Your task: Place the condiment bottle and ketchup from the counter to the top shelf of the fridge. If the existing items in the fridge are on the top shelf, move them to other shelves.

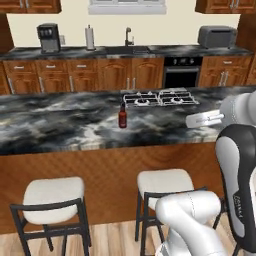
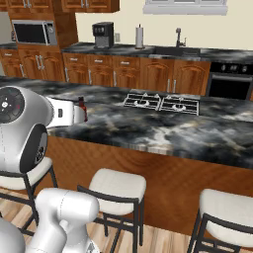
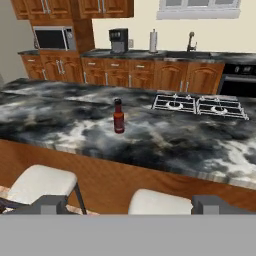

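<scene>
The condiment bottle (image 1: 122, 116), slim and red with a black cap, stands upright on the black marbled counter (image 1: 60, 125), left of the cooktop. In the hand view the condiment bottle (image 3: 118, 117) is at centre left, well beyond the counter's front edge. In the right base view the bottle (image 2: 83, 105) peeks out behind my white hand. My gripper (image 3: 131, 205) is open, its fingertips (image 3: 47, 204) wide apart with nothing between them, and it hangs on the stool side of the counter, apart from the bottle. The ketchup, the fridge and its top shelf are out of view.
A gas cooktop (image 1: 160, 98) is set into the counter right of the bottle. Three white-cushioned stools (image 1: 52, 192) (image 1: 165, 182) stand below the counter's front edge. The back wall holds a coffee machine (image 1: 48, 37), a paper towel roll (image 1: 90, 38), a tap (image 1: 128, 36), a toaster (image 1: 216, 36) and an oven (image 1: 182, 71).
</scene>
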Controlling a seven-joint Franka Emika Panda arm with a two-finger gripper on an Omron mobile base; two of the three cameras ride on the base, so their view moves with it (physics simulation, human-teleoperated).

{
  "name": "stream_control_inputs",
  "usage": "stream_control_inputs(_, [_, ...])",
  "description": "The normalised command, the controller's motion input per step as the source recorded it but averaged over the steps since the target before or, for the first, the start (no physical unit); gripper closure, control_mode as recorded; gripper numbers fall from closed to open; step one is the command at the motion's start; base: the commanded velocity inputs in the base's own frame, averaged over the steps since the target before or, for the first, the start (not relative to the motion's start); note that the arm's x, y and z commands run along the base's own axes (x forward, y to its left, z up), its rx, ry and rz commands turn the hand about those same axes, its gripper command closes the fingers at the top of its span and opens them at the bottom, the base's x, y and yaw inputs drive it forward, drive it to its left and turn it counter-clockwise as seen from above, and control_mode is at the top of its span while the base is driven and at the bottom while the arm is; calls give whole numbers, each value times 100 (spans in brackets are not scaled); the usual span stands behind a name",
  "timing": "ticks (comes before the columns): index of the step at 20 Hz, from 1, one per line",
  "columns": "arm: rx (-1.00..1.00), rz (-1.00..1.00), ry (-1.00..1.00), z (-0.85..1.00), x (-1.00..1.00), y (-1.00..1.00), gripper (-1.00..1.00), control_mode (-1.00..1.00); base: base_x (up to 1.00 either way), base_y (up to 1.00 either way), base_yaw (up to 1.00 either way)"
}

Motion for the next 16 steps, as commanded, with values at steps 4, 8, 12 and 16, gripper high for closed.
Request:
stream_control_inputs(4, [0,0,0,0,0,0,-100,100,70,100,0])
stream_control_inputs(8, [0,0,0,0,0,0,-100,100,75,98,-12])
stream_control_inputs(12, [0,0,0,0,0,0,-100,100,-77,79,-2])
stream_control_inputs(16, [0,0,0,0,0,0,-100,100,52,70,0])
